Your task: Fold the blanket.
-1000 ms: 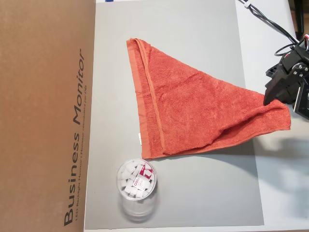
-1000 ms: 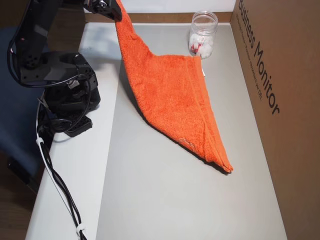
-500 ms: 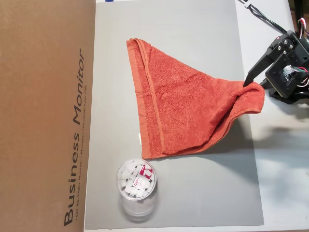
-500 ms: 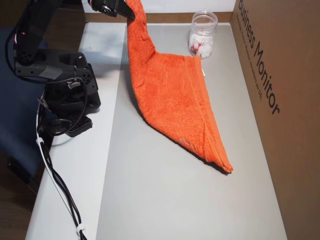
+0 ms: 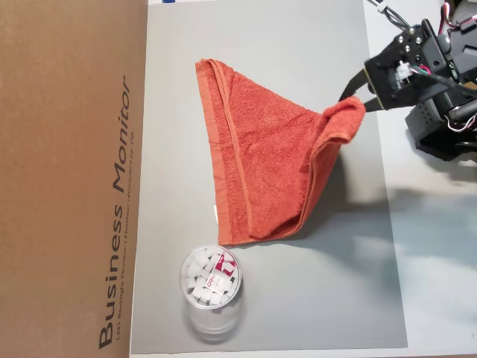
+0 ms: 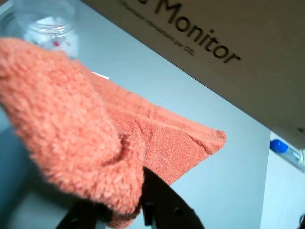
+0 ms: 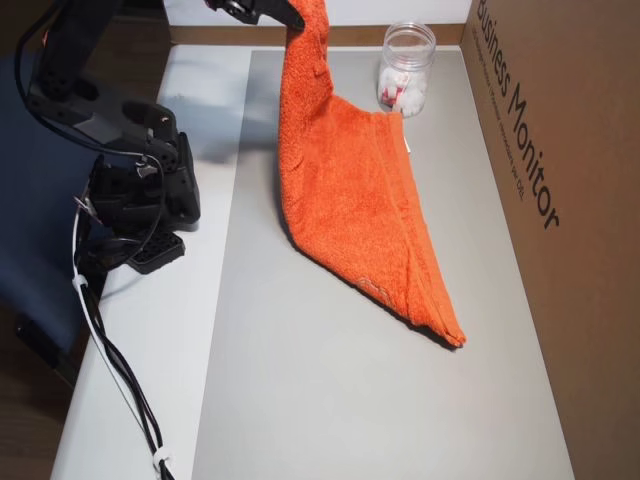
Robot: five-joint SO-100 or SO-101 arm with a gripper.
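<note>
The blanket (image 5: 264, 160) is an orange-red terry towel on a grey mat (image 5: 298, 298). One hemmed edge lies flat next to the cardboard box; the opposite corner is lifted off the mat. My gripper (image 5: 356, 101) is shut on that raised corner, above the mat's right part in this overhead view. From the other overhead view the blanket (image 7: 350, 190) hangs in a steep sheet from the gripper (image 7: 297, 18) at the top edge. In the wrist view the pinched corner of the blanket (image 6: 71, 138) bulges over the dark fingers (image 6: 162, 200).
A big cardboard box (image 5: 71, 179) printed "Business Monitor" borders the mat's left side. A clear plastic jar (image 5: 211, 280) with white pieces stands near the blanket's lower corner. The arm's base and cables (image 7: 135, 200) sit on the white table beside the mat.
My gripper has carried the lifted corner up and inward over the mat, toward the box side. The blanket's free part has drawn in and now hangs steeper.
</note>
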